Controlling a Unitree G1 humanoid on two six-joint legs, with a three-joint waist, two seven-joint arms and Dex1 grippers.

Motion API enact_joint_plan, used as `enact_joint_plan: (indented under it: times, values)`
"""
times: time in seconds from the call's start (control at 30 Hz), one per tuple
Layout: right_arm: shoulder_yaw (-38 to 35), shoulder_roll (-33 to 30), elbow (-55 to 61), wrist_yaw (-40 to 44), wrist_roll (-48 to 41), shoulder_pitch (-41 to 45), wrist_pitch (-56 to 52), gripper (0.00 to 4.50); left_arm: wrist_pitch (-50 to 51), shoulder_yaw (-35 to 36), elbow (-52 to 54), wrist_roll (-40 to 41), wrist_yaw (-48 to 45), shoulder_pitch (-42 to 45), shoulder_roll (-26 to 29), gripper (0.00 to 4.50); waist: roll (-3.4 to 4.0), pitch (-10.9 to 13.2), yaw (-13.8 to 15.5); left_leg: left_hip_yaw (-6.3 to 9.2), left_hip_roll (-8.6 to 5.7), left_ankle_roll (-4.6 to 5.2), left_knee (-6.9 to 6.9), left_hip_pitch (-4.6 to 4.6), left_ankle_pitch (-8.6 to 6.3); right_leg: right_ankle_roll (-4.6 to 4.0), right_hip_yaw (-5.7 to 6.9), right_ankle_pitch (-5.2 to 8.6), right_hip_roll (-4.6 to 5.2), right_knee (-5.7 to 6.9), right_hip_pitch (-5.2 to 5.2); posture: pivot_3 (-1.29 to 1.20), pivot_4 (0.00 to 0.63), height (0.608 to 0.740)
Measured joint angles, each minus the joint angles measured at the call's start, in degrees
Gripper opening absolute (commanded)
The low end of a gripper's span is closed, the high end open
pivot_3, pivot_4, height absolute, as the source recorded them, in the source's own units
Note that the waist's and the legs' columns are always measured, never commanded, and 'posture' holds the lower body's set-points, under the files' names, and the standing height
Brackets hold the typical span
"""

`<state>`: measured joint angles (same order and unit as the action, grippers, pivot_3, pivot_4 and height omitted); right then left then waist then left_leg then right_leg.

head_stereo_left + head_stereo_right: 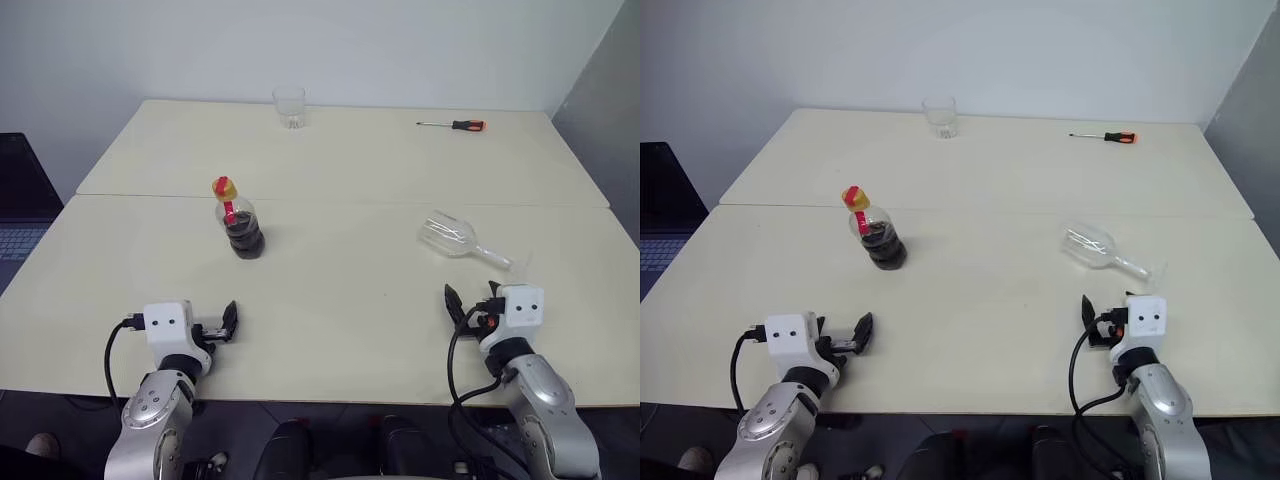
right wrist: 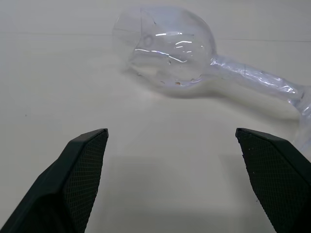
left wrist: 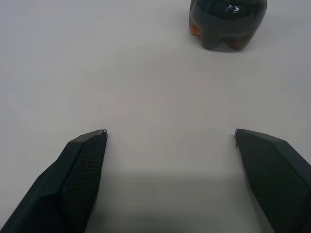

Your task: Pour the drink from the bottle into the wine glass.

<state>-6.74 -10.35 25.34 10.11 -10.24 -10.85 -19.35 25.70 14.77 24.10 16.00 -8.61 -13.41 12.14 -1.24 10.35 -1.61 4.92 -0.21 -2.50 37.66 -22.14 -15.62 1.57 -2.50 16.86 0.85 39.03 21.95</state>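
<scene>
The bottle (image 1: 238, 218) stands upright on the table (image 1: 340, 290), left of centre, with a yellow cap and a red strip at the neck. Dark drink (image 1: 245, 238) fills its lower body. The wine glass (image 1: 450, 235) lies on its side to the right, bowl toward the middle and stem pointing to the right edge. My left gripper (image 1: 222, 322) hovers open near the front edge, short of the bottle (image 3: 226, 24) and holding nothing. My right gripper (image 1: 472, 298) is open too, just in front of the fallen glass (image 2: 165, 48), not touching it.
A short clear tumbler (image 1: 289, 107) stands at the far edge, centre. A screwdriver (image 1: 455, 125) with a red and black handle lies at the far right. A laptop (image 1: 15, 205) sits beyond the table's left side. A seam (image 1: 400, 202) crosses the tabletop behind the bottle.
</scene>
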Motion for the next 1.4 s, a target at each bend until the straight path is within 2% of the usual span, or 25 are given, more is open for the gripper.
enact_joint_plan:
  times: [0.93, 1.07, 1.23, 1.4]
  values:
    - [0.1, -0.5, 0.5, 1.6, -0.5, 0.0, 0.1, 4.5, -1.2, 1.1, 0.3, 0.6, 0.5, -0.4, -0.7, 4.46, 0.0, 0.0, 0.0, -0.01, 0.0, 0.0, 0.0, 0.0, 0.0, 0.0, 0.01, 0.0, 0.0, 0.0, 0.0, 0.0, 0.15, 0.74]
    - [0.7, -1.5, 0.5, 4.1, -1.2, -1.0, 0.2, 4.5, -1.2, 1.3, 0.3, 0.5, 0.2, -0.3, 0.3, 4.46, 0.0, 0.0, 0.0, -0.01, 0.0, 0.0, 0.0, 0.0, 0.0, 0.0, 0.01, 0.0, 0.0, 0.0, 0.0, 0.0, 0.15, 0.74]
    - [2.1, -4.4, 3.2, 11.4, -6.9, -1.3, 0.2, 4.5, -1.9, 1.1, -0.1, -0.1, -2.3, 0.9, 3.8, 4.46, 0.0, 0.0, 0.0, -0.01, 0.0, 0.0, 0.0, 0.0, 0.0, 0.0, 0.04, 0.0, -0.01, -0.01, -0.01, 0.0, 0.15, 0.74]
    - [3.8, -8.7, 6.2, 20.2, -13.9, 1.8, -0.5, 4.5, -3.0, 0.2, -4.4, 0.2, -6.7, 7.8, 7.4, 4.46, 0.0, 0.0, 0.1, 0.02, -0.01, 0.01, 0.01, 0.09, 0.0, 0.0, 0.14, 0.0, -0.04, -0.01, -0.14, 0.0, 0.15, 0.74]
